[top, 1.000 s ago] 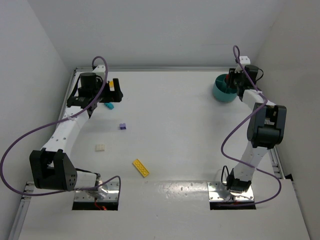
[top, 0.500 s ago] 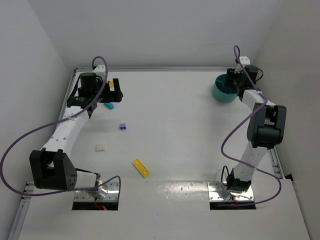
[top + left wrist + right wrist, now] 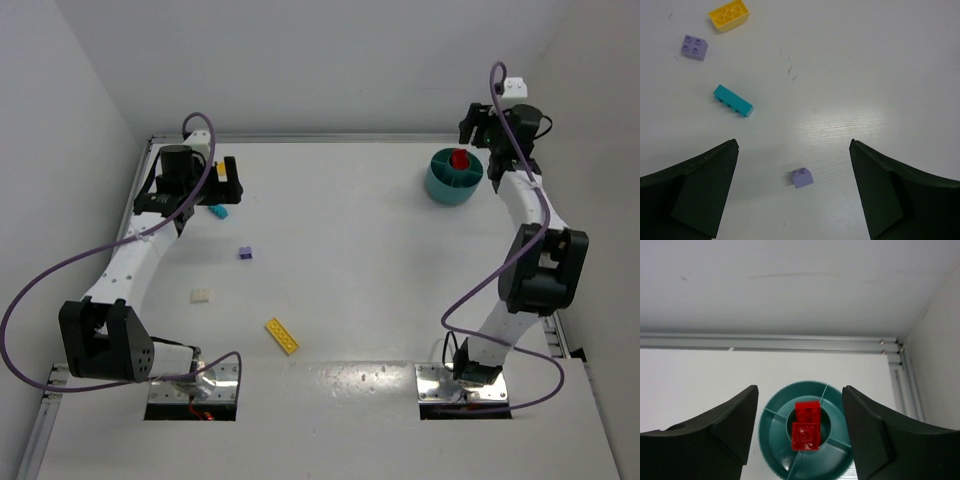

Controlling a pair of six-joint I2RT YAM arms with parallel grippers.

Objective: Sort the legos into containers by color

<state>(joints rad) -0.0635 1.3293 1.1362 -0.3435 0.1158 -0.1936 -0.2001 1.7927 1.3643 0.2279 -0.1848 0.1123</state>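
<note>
Teal dish [image 3: 447, 186] stands in the far right corner, split into a centre well and outer compartments. Red bricks [image 3: 806, 435] lie in the centre well. They show as two blocks touching, one apparently resting partly on the other; whether they are clipped together cannot be told. Right gripper [image 3: 800, 388] hangs above the dish, jaws spread wide, carrying nothing. Left gripper [image 3: 794, 145] is near the far left corner, jaws likewise wide and empty.

Handling, as judged: the pieces are light, rigid, hard plastic with smooth walls. They are not fragile but are liable to skid or squirt out under an off-centre pinch. Take each across two flat opposite side walls, and the long pieces across the short width at mid-length. The flat plate sits low, so the fingertips must come right down to the surface.

Count in the overhead view, loose on the table [image 3: 380, 260]:
- One cyan brick [image 3: 217, 211], by the left edge just beside the left gripper.
- One purple cube [image 3: 245, 253], further in from that edge.
- One cream brick [image 3: 202, 295], about midway along the left edge.
- One yellow plate [image 3: 282, 335], toward the near edge, left of centre.
- One yellow brick, partly hidden behind the left gripper's fingers.

That makes five loose pieces.

The left wrist view shows the cyan brick, a small purple piece [image 3: 803, 177], a larger purple brick [image 3: 694, 47] and a chunky yellow brick [image 3: 729, 14]. Not all of these can be matched to the overhead view, so the total may be higher.
</note>
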